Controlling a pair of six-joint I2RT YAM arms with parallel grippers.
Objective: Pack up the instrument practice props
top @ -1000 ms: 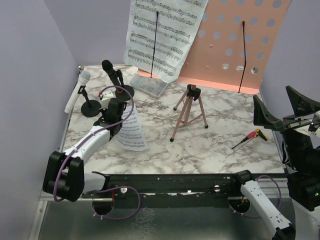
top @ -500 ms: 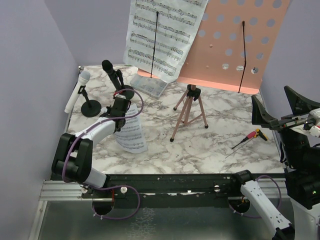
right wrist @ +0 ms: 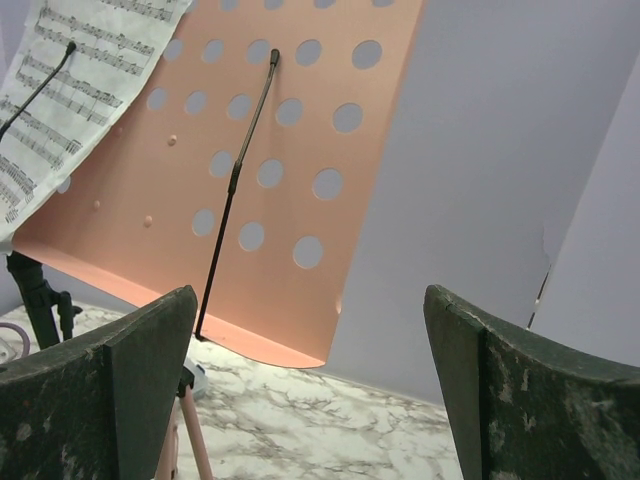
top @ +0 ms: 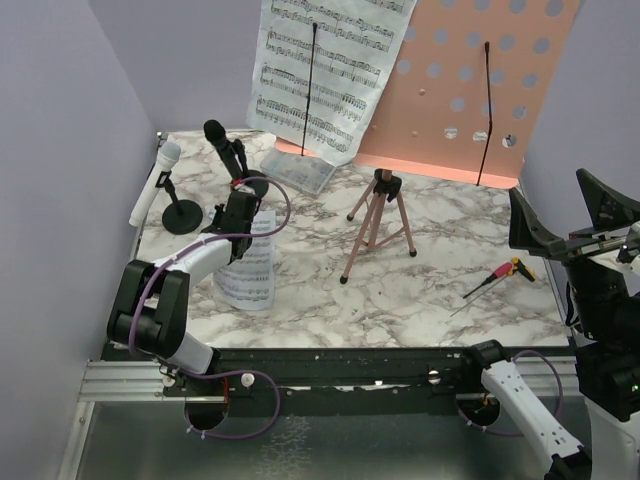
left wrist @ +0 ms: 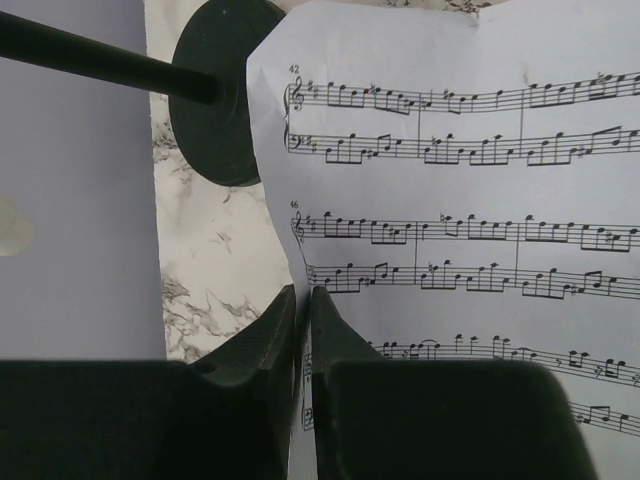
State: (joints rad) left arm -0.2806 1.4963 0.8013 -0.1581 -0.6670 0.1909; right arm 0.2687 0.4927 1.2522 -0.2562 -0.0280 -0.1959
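**At the table's left side: page pinched, right arm parked wide**

On the marble table (top: 430,290), left of centre, we note the left gripper (top: 238,215) with its fingers pressed nearly together on the edge of a loose sheet-music page (top: 248,270). In the left wrist view the paper's edge runs down into the slit at the left gripper (left wrist: 303,295). The page (left wrist: 450,200) hangs curled, its lower end on the marble.

Just behind the gripper stands one round-based mic holder (top: 250,184) carrying the black microphone (top: 225,145). The other holder (top: 181,217) with the white microphone (top: 155,180) sits close to the left wall (top: 60,200). We record tight room on that side.

The pink tripod (top: 378,225) stands mid-table, apart from the page. The pink perforated board (top: 470,90) sits on top of the tripod, with printed pages (top: 320,70) on its left half.

The right gripper (top: 565,212) hangs raised at the right edge, fingers spread wide around nothing. Below it two small tools, one with a red and one with a yellow handle (top: 495,278), lie near the right rim. Bare marble stretches between tripod and tools and along the near edge.
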